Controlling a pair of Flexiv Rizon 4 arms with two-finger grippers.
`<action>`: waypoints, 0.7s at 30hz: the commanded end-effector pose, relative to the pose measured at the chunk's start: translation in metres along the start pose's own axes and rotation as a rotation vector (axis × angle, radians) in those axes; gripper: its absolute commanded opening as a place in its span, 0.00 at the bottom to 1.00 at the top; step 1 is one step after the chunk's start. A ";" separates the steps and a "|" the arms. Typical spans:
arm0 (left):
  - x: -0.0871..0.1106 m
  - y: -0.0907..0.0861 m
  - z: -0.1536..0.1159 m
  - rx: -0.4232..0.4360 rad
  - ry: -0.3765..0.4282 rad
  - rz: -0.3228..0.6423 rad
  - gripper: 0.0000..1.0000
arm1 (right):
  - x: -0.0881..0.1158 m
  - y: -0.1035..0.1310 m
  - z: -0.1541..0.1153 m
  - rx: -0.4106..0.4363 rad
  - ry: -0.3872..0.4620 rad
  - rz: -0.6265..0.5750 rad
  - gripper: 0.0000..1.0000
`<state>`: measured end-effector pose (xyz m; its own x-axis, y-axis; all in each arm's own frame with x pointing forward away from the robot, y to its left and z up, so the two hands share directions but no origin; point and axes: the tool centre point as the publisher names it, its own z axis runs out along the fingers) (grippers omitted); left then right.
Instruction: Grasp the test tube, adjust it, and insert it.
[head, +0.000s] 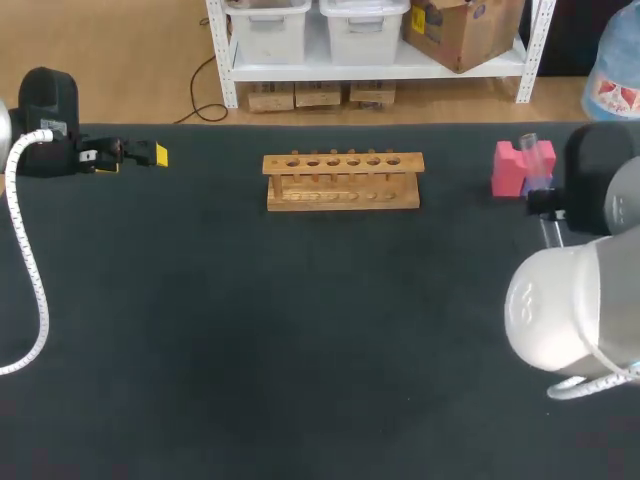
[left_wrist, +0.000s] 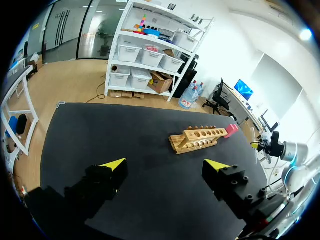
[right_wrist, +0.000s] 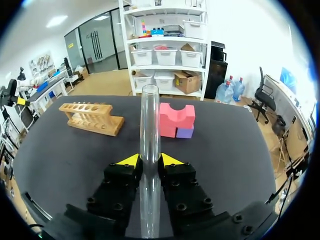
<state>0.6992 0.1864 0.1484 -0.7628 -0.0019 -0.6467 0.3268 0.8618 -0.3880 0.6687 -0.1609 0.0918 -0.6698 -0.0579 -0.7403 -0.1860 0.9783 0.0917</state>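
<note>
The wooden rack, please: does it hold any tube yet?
Empty. The wooden rack shows every top hole open; the test tube is clamped in the right gripper.

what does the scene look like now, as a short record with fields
right tool: shut on tube
tube: sticks out past the tips, near block
left tool: open, empty, at table's left edge
rack: mid table, holes empty
block: pink, right of rack
left to do: tube into rack

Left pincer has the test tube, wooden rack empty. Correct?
Not quite. The right pincer is shut on the test tube, as the right wrist view shows; the left pincer is open, holding nothing. The wooden rack is empty.
</note>
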 end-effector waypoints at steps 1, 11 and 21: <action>-0.001 -0.001 0.000 -0.008 0.005 -0.001 1.00 | 0.000 0.014 -0.006 0.002 -0.016 0.020 0.00; -0.001 -0.001 0.000 -0.008 0.005 -0.001 1.00 | -0.029 0.070 0.020 0.092 -0.038 0.084 0.00; -0.001 -0.001 0.000 -0.008 0.005 -0.001 1.00 | -0.045 0.104 0.053 0.194 -0.057 0.086 0.00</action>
<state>0.6992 0.1864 0.1484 -0.7628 -0.0019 -0.6467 0.3268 0.8618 -0.3880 0.7088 -0.0579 0.1035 -0.6316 0.0301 -0.7747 -0.1375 0.9791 0.1501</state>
